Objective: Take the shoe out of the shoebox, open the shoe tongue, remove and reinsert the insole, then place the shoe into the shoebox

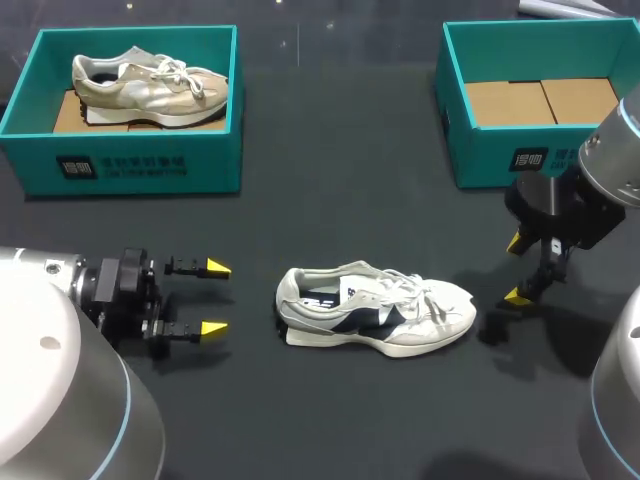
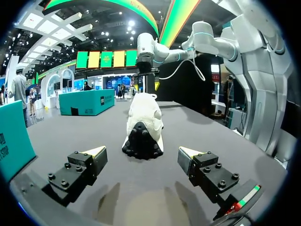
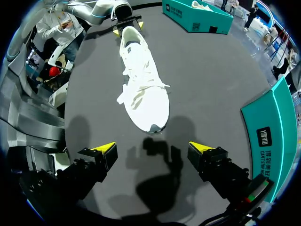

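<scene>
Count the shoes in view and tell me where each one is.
2. A beige shoe lies inside the left shoebox. A white and navy shoe lies on the table, outside both boxes. The right shoebox shows only cardboard, though its near wall hides some floor.

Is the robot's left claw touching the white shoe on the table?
Apart. In the head view, a strip of bare table lies between the heel of the white shoe and the left gripper, whose fingers stand open with nothing between them.
</scene>
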`<action>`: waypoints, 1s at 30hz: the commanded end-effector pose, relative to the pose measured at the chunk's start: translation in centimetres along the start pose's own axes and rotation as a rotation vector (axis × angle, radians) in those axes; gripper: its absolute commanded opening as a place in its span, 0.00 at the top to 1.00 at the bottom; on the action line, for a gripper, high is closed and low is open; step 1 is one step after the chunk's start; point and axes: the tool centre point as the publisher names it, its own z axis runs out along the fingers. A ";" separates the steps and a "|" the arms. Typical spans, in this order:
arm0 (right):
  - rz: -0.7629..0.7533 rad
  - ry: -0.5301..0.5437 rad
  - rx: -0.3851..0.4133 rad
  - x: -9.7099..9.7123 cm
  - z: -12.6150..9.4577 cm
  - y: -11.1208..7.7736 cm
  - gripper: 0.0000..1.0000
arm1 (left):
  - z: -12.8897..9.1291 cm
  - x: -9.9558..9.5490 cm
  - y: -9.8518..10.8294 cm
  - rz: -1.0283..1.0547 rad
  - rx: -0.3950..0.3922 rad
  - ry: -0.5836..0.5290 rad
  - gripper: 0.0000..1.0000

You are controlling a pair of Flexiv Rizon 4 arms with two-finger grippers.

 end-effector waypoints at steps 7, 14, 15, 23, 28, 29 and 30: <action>0.000 -0.003 0.002 0.1 0.0 0.0 0.00 | 1.8 -0.3 0.7 -0.052 -0.002 0.018 0.00; 0.000 -0.003 0.002 0.1 0.0 0.0 0.00 | 2.8 -0.4 0.7 -0.119 0.006 0.026 0.00; 0.000 -0.003 0.002 0.1 0.0 0.0 0.00 | 2.9 -0.4 0.7 -0.119 0.006 0.027 0.00; 0.000 -0.003 0.002 0.1 0.0 0.0 0.00 | 4.2 -0.5 0.5 -0.107 -0.005 0.041 0.00; 0.000 -0.003 0.002 0.1 0.0 0.0 0.00 | 5.1 -0.7 0.7 -0.091 -0.013 0.044 0.00; 0.000 -0.003 0.002 0.1 0.0 0.0 0.00 | 5.3 -0.8 0.7 -0.086 -0.010 0.047 0.00; 0.000 -0.003 0.002 0.1 0.0 0.0 0.00 | 5.5 -0.8 0.8 -0.084 -0.010 0.047 0.00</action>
